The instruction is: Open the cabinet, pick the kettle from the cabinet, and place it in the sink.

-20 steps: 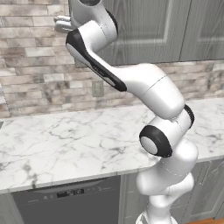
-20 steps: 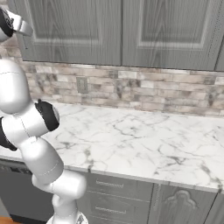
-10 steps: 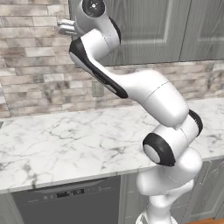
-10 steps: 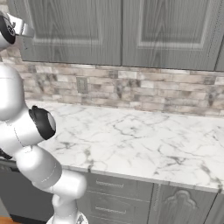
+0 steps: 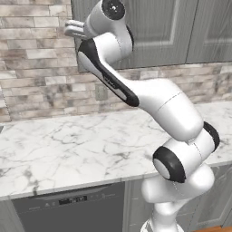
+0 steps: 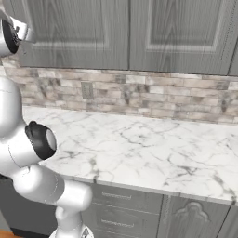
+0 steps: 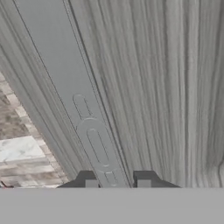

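The gripper (image 7: 117, 183) sits narrowed around the slim grey bar handle (image 7: 94, 140) of the grey wood-grain wall cabinet (image 5: 154, 31) — a grip for pulling its slightly open door further open. The kettle presumably waits behind that door.

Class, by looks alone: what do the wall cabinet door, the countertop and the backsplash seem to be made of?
Cabinet door: apparently grey-stained wood, matt; grain streaks run along it in the hand view.
Countertop: white marble look, smooth; grey veins.
Backsplash: rough stacked stone, likely; uneven grey-brown blocks.

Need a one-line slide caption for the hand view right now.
Hand closed on the grey bar handle of the slightly open cabinet door.
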You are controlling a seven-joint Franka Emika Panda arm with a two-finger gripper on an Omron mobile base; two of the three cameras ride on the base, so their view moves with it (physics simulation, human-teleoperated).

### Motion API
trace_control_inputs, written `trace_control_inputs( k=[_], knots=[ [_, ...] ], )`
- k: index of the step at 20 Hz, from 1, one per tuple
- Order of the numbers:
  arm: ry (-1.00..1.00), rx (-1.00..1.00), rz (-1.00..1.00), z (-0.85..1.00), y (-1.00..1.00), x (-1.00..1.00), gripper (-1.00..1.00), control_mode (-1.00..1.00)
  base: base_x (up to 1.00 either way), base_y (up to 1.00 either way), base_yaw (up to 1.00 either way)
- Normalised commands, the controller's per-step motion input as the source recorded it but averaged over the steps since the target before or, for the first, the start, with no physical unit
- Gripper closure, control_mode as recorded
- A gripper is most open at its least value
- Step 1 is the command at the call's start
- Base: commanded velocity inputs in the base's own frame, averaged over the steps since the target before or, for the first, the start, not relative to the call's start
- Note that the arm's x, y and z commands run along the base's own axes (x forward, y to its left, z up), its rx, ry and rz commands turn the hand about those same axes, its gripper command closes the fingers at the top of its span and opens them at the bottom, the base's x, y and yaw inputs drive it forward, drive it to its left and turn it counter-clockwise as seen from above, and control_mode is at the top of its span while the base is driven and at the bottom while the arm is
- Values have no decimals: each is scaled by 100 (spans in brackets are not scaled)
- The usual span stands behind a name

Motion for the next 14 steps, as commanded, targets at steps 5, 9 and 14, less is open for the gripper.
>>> trace_control_inputs(
  k=[5, 9, 14],
  knots=[
    [-1, 2, 17, -8, 0, -48, 100, -100, 0, 0, 0],
    [0, 0, 20, -2, 0, -53, 100, -100, 0, 0, 0],
    [-1, 0, 21, -1, -1, -59, 100, -100, 0, 0, 0]
  ],
)
